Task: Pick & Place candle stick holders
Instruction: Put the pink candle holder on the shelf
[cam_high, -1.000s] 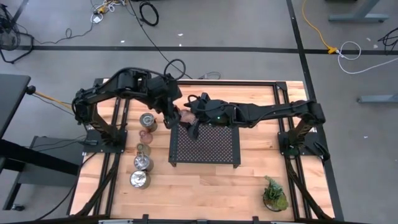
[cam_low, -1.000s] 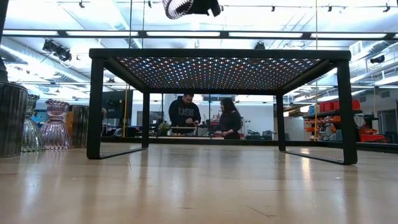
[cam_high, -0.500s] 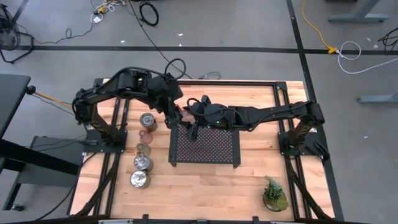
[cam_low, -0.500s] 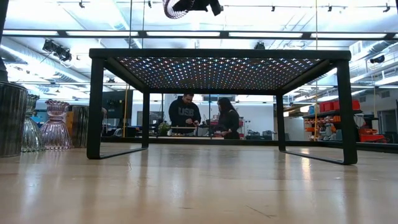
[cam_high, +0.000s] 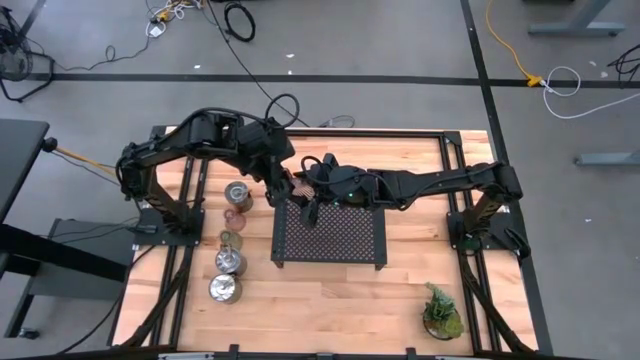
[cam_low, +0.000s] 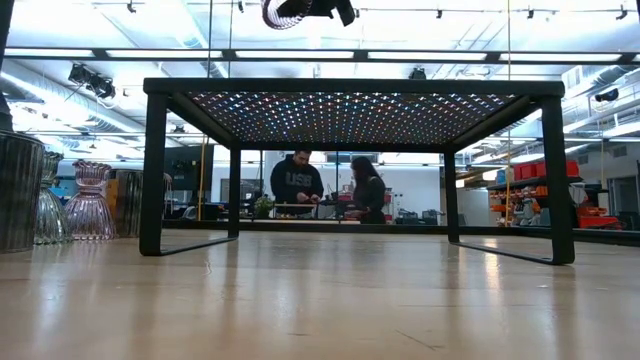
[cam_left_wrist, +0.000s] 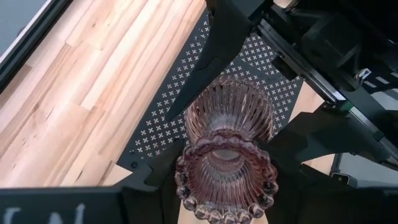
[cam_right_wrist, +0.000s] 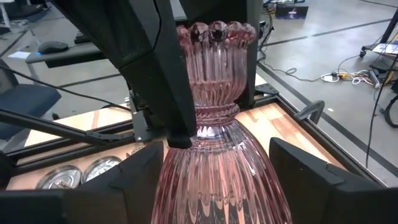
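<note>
A pink ribbed glass holder (cam_high: 297, 183) is in the air over the far left corner of the black perforated tray (cam_high: 330, 235). My left gripper (cam_high: 283, 186) is shut on it. My right gripper (cam_high: 307, 190) is open, its fingers (cam_right_wrist: 140, 171) on either side of the holder's wide foot (cam_right_wrist: 217, 180). A dark shape shows at the top edge of the low view (cam_low: 300, 10). Three silver holders (cam_high: 237, 194), (cam_high: 230, 262), (cam_high: 224, 289) and two glass ones (cam_high: 234, 215), (cam_high: 227, 240) stand in a row on the table's left part. My left gripper pinches the holder between its two fingers (cam_right_wrist: 171, 81) at the narrow waist (cam_right_wrist: 214, 115) below the beaded cup (cam_left_wrist: 227, 177). The fingers lie along the cup, coming from its rim side. The holder is lifted clear above the tray, foot away from this gripper. My right gripper's fingers stand close against the foot; I cannot tell whether they touch it.
The tray stands on thin legs (cam_low: 153, 170) in the middle of the wooden table. A small green potted plant (cam_high: 441, 312) stands at the near right. Two people (cam_low: 298, 185) are in the room far behind the table.
My right gripper has stayed in place beside my left gripper and the held pink holder. The holder and my left gripper have stayed in place.
</note>
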